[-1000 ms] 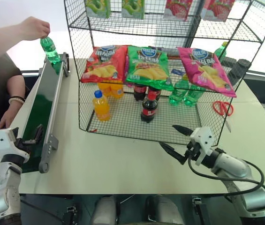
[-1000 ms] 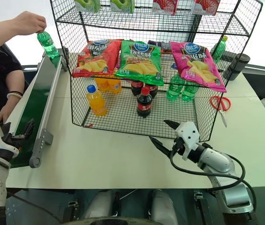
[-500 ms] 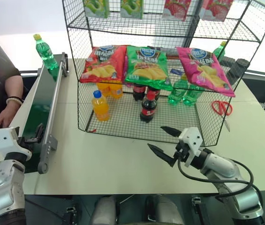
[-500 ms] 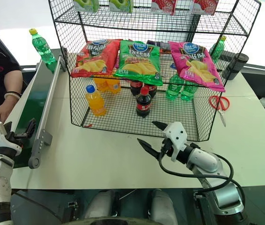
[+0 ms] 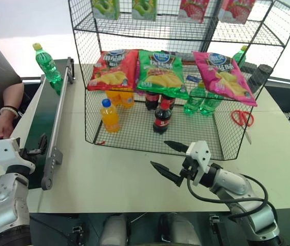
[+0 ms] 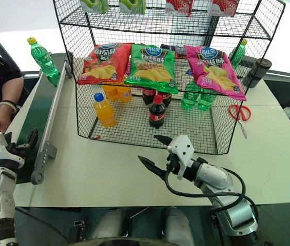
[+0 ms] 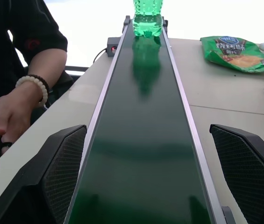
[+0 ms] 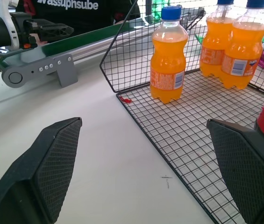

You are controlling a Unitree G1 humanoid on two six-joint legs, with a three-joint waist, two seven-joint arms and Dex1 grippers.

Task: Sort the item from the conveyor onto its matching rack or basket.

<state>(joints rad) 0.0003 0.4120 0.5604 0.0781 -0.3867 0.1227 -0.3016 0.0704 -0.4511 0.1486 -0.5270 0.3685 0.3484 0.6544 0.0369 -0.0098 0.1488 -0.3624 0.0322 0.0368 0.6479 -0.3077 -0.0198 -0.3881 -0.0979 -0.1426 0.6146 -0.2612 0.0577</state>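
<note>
The item, a clear-green bottle (image 5: 47, 66) with a yellow cap, stands upright at the far end of the conveyor (image 5: 38, 128), whose belt is dark green. My left gripper (image 7: 153, 186) is open at the belt's near end and looks along it toward the bottle (image 7: 147, 18). In front of the black wire rack (image 5: 88, 82), above the table, my right gripper (image 5: 158, 154) is open and points left. It holds nothing. Its wrist view looks into the rack's bottom tier (image 8: 192, 121).
Red, green and pink chip bags hang on the rack. Orange bottles (image 5: 110, 116), cola bottles (image 5: 162, 117) and green bottles (image 5: 198, 101) stand in its bottom tier. A person's hand (image 5: 3, 123) rests left of the conveyor. Red scissors (image 5: 243, 118) lie at the right.
The person's hand has let go of the green bottle and drawn back to the table's left edge. My right gripper has moved left along the front of the rack.
</note>
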